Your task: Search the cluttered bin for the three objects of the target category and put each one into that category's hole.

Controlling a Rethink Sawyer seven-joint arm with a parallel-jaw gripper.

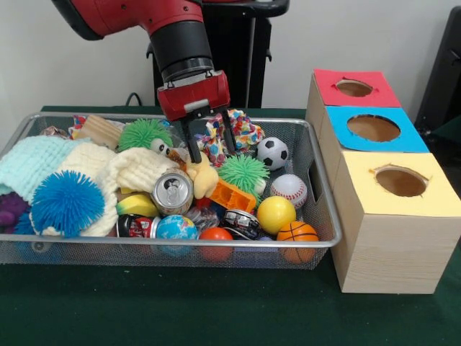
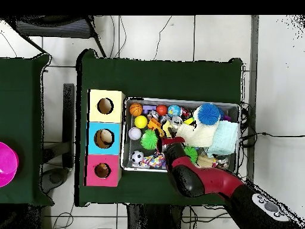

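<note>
The green desk (image 1: pixel 180 306) fills the foreground of the front view, and on it rests the bin (image 1: pixel 216 246), its wire-mesh front wall closest to the camera. Just behind that wall lie a small globe ball (image 1: pixel 176 228), an orange ball (image 1: pixel 216 235) and a mini basketball (image 1: pixel 297 232), with a yellow ball (image 1: pixel 276 213) and a baseball (image 1: pixel 291 189) a little further in. A silver can (image 1: pixel 173 192) lies on its side near the middle, beside an orange block (image 1: pixel 232 195). A spiky blue ball (image 1: pixel 67 202) sits on the cream knitted cloth (image 1: pixel 108 173) at the left. Further back are a green spiky ball (image 1: pixel 243 172), a second green spiky ball (image 1: pixel 144 132) and a soccer ball (image 1: pixel 273 152).

The claw (image 1: pixel 207 144) hangs over the bin's middle, its 2 black fingers (image 1: pixel 189 140) spread apart and gripping nothing, tips down among the toys beside a patterned cloth toy (image 1: pixel 241 133).

To the right of the bin stand 3 wooden boxes in a row. Each has a hole (image 1: pixel 354 88) in its top; the red-topped box (image 1: pixel 374 97) is the farthest from the camera; the blue-topped box (image 1: pixel 403 137) and yellow-topped box (image 1: pixel 389 238) follow toward the front.
</note>
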